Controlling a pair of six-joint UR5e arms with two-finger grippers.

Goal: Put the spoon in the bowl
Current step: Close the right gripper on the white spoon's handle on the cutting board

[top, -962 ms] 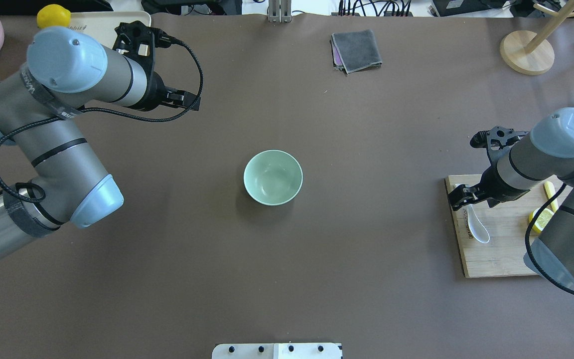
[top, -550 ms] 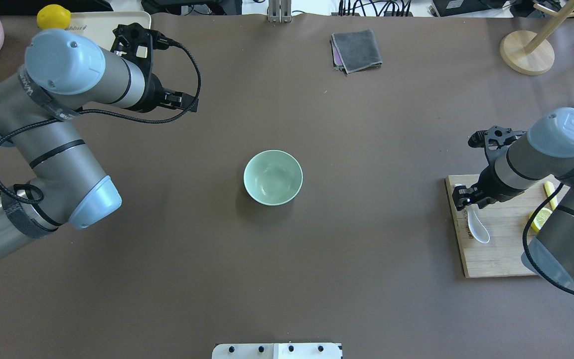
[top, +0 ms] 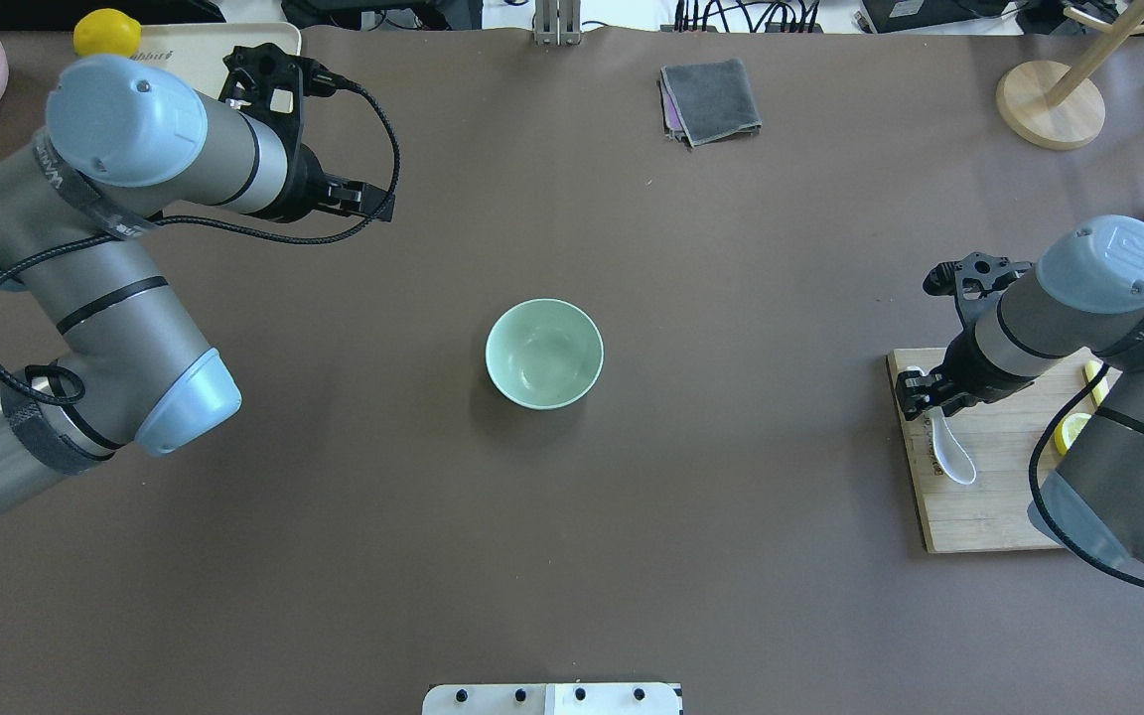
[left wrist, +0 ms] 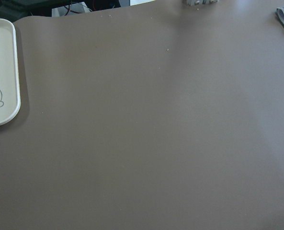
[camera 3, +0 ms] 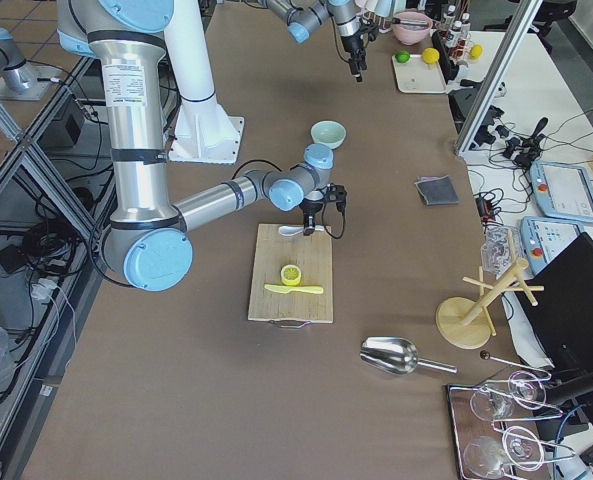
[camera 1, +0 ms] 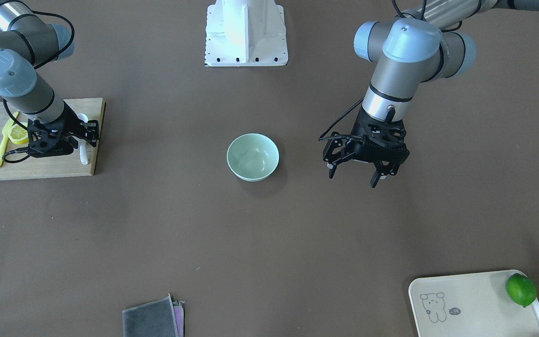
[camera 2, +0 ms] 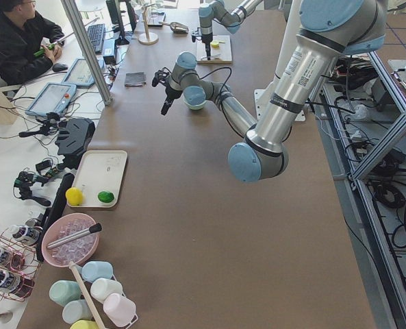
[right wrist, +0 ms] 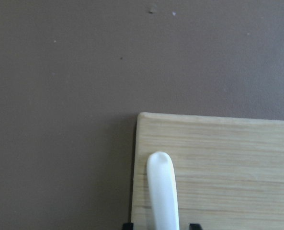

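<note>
Brown desk (top: 632, 556); white spoon (top: 955, 455) lying on the wooden board (top: 989, 516) at the robot's right end.
Judged stiff, light, slippery and chippable; best taken by the short handle, which the right pincer (top: 916, 389) straddles, jaws narrow, not touching. Bowl (top: 544, 354) mid-desk, well apart, empty. Left pincer (camera 1: 353, 180) wide, holding nothing.

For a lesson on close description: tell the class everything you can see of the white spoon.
The spoon is small, glossy white and looks ceramic, with an oval scoop and a short thick handle. It lies flat on the wooden board, beside one edge, with the scoop toward the robot. The right gripper straddles the handle. The wrist view shows a small gap at each fingertip, so it is not gripped.
</note>
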